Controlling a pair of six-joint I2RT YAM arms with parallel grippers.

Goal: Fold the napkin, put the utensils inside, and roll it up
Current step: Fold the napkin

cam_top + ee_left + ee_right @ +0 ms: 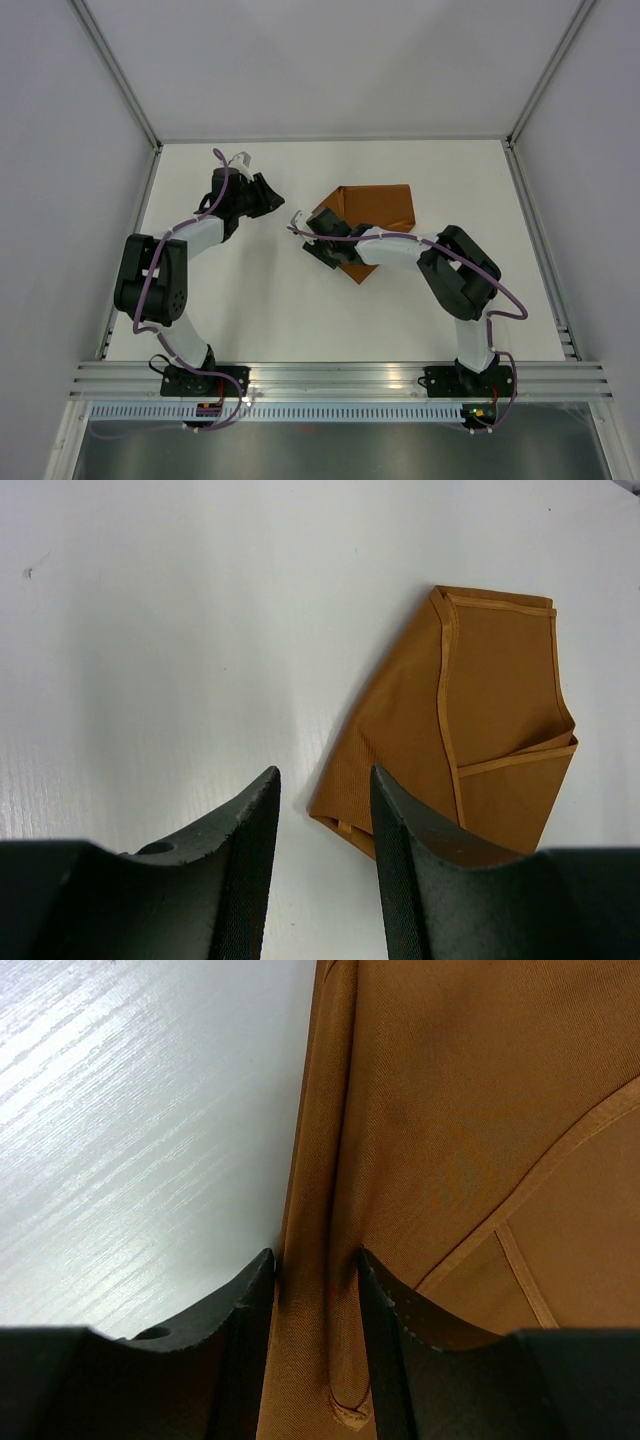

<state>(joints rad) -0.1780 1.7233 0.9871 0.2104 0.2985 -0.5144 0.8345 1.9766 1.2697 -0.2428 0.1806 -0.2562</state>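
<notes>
At the napkin [450, 1110] edge: right claw [317, 1260] part open around a fabric ridge; left claw [325, 780] apart, empty, left of napkin. I judge a thin grip may slip, fold springing open.

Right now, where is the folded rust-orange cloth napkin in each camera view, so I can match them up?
Top external: folded rust-orange cloth napkin just right of centre, near part under the right arm.
Left wrist: napkin right of centre, beyond the left gripper.
Right wrist: napkin fills the right side, left edge inside the right gripper.
Shared landmark: bare white table bordering the napkin's left edge in every view.
</notes>
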